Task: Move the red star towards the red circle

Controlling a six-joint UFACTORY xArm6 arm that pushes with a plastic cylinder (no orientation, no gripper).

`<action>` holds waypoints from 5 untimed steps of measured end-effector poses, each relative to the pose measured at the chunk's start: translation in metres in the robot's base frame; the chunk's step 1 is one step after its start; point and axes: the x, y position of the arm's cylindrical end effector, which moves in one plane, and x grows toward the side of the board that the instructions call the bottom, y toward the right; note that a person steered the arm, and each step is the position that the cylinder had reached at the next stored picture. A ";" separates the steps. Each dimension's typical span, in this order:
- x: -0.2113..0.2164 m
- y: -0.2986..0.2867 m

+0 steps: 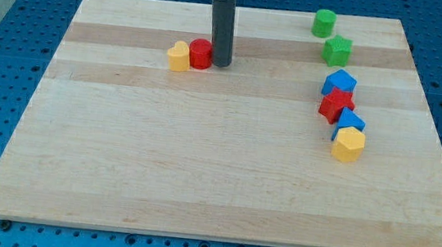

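The red star (pixel 335 104) lies at the view's right, wedged between a blue block (pixel 340 82) above it and a blue triangle-like block (pixel 350 122) below it. The red circle (pixel 200 54) sits at the view's upper left-centre, touching a yellow heart (pixel 179 56) on its left. My tip (pixel 221 63) stands right beside the red circle's right side, touching or nearly touching it, far to the left of the red star.
A green cylinder (pixel 324 22) and a green star-like block (pixel 337 50) stand at the upper right. A yellow hexagon (pixel 349 143) lies just below the blue triangle. The wooden board (pixel 199 179) rests on a blue perforated table.
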 end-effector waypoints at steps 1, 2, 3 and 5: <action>0.000 0.043; 0.000 0.094; 0.000 0.142; 0.000 0.230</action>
